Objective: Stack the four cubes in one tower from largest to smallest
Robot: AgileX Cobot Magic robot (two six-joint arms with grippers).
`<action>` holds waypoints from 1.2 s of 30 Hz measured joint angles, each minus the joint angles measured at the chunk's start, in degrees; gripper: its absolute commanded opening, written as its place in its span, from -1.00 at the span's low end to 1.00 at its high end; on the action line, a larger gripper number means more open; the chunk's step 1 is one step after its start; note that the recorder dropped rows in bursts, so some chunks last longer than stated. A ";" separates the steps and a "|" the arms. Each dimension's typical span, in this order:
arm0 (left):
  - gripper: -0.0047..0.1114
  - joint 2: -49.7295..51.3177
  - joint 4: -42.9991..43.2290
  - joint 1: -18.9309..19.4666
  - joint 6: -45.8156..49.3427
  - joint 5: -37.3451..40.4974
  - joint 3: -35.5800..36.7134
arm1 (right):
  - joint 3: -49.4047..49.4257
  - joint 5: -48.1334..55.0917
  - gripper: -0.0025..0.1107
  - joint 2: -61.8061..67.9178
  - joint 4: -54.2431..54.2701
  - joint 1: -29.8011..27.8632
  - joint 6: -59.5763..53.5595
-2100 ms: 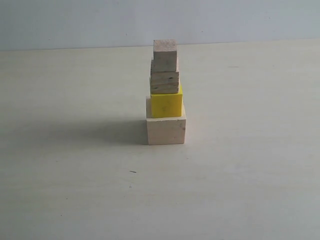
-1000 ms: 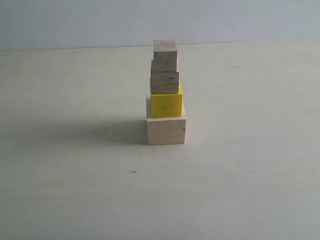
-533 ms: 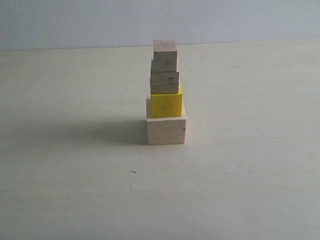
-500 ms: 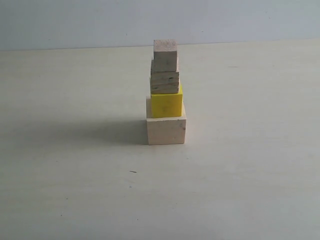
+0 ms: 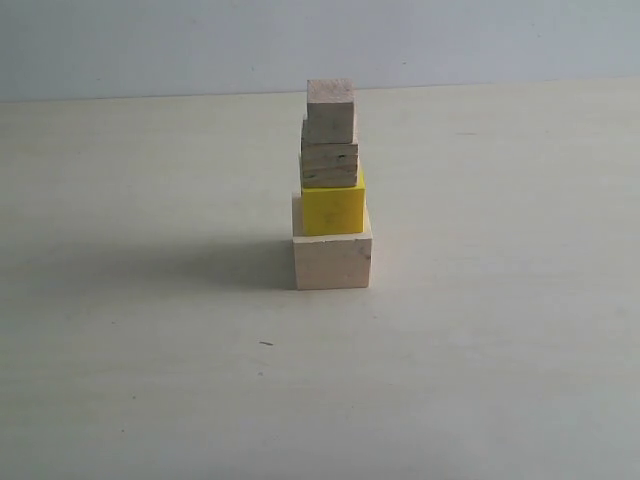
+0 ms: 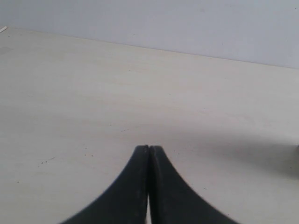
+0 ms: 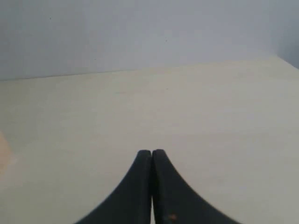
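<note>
Left claw [image 6: 148, 148] clenched, tips touching, nothing between them, over bare tabletop [image 5: 150, 380]. Right claw [image 7: 152, 151] likewise clenched on nothing. Exterior view, near to far: small dark speck [image 5: 266, 343] on the tabletop, then the tower [image 5: 331, 185] standing mid-tabletop. Its largest pale wood cube [image 5: 332, 262] is the base, then the yellow cube [image 5: 333, 210], the grainy wood cube [image 5: 330, 165] and the smallest pale cube [image 5: 331, 110] on top. The upper cubes sit slightly off-centre. Shadow [image 5: 200, 262] falls to the left of the base. Grey wall [image 5: 150, 45] behind. No change from the earlier frames: the tower is in the same spot with the same alignment.
</note>
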 measured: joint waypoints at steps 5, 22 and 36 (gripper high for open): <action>-0.90 0.00 0.00 0.00 0.00 0.00 0.00 | 0.00 0.98 -0.96 0.00 0.00 0.00 0.00; -0.90 0.00 0.00 0.00 0.00 0.00 0.00 | 0.00 1.11 -0.96 0.00 0.28 0.00 0.00; -0.90 0.00 0.00 0.00 0.00 0.00 0.00 | 0.00 1.11 -0.96 0.00 0.39 0.00 -0.03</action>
